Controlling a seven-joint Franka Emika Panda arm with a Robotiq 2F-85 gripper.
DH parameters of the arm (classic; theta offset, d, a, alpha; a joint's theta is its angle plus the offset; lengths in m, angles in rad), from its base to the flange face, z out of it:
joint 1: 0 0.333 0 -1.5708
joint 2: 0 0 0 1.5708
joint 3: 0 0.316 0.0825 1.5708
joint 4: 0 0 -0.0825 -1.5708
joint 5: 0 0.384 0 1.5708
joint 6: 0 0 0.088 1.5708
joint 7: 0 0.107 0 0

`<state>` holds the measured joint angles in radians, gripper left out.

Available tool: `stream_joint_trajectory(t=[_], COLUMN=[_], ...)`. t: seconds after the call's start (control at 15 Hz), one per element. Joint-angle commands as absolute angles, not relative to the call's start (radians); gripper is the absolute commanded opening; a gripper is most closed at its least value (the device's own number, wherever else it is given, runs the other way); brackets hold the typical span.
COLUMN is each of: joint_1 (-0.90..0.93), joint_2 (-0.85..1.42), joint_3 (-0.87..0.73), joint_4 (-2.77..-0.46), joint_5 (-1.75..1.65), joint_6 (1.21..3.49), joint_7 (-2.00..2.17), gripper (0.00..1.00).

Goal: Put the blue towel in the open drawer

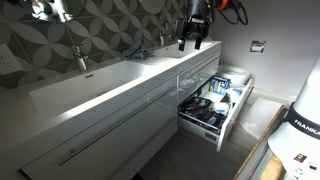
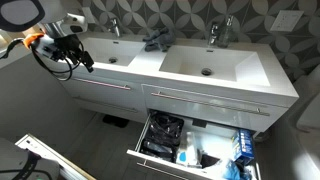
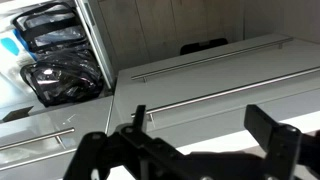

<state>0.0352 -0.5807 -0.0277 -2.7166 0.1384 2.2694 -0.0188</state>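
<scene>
The blue towel [image 2: 155,42] lies crumpled on the white vanity top between the two sinks; it shows as a dark lump in both exterior views [image 1: 135,52]. The open drawer [image 2: 137,150] is pulled out below the counter and holds black pouches and blue-and-white packs; it also shows in an exterior view [image 1: 228,118] and in the wrist view [image 3: 92,45]. My gripper [image 2: 82,58] [image 1: 193,38] hangs above the end of the counter, apart from the towel. In the wrist view its fingers [image 3: 205,125] are spread with nothing between them.
Two faucets [image 2: 113,26] [image 2: 215,32] stand at the back of the sinks [image 2: 205,62]. Closed drawer fronts with bar handles [image 3: 215,58] run along the vanity. A patterned tile wall backs the counter. A robot base [image 1: 300,130] stands near the drawer.
</scene>
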Motion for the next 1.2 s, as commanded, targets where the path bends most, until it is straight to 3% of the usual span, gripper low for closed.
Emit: stream_joint_trajectory(t=[0.0, 0.6, 1.13], joint_1=[0.033, 0.033, 0.05], joint_2=[-0.581, -0.581, -0.235], joint_3=[-0.026, -0.026, -0.027], joint_4=[-2.715, -2.715, -2.337], joint_5=[0.139, 0.139, 0.093], joint_6=[2.266, 2.266, 2.269], joint_7=[-0.02, -0.02, -0.167], gripper=[1.0, 1.0, 1.0])
